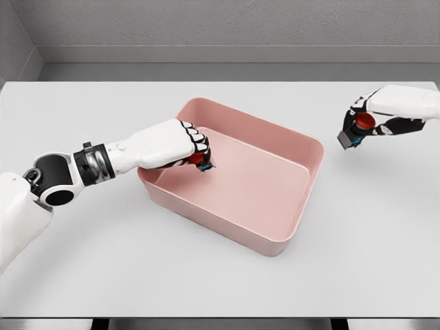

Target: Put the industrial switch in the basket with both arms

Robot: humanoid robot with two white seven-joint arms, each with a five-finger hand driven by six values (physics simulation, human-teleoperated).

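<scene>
Industrial switches number two here, each with a red button on a dark body edged in blue. One industrial switch (203,162) is gripped in the left hand (180,143), whose fingers are curled tightly around it so that only the red top and a bit of blue corner show beneath the knuckles. It sits over the near-left part of the basket (289,237), inside the rim line; whether it touches the floor of the basket cannot be told. The second switch (357,130) is clasped in the right hand (385,113), fingers wrapped over it, with the red button facing the camera and the dark base tilted down to the left. This one is held above the table (82,261), well apart from the basket and to the right of its far-right corner.

One basket is present: a pink, rectangular, open-topped tub with rounded corners, set at an angle on the white table near the middle of the view. Its interior shows nothing other than the left hand and what that hand holds.

Two white arms are visible. The left arm comes in from the lower left and reaches across the basket's left wall; the right arm comes in from the right edge, higher up.
</scene>
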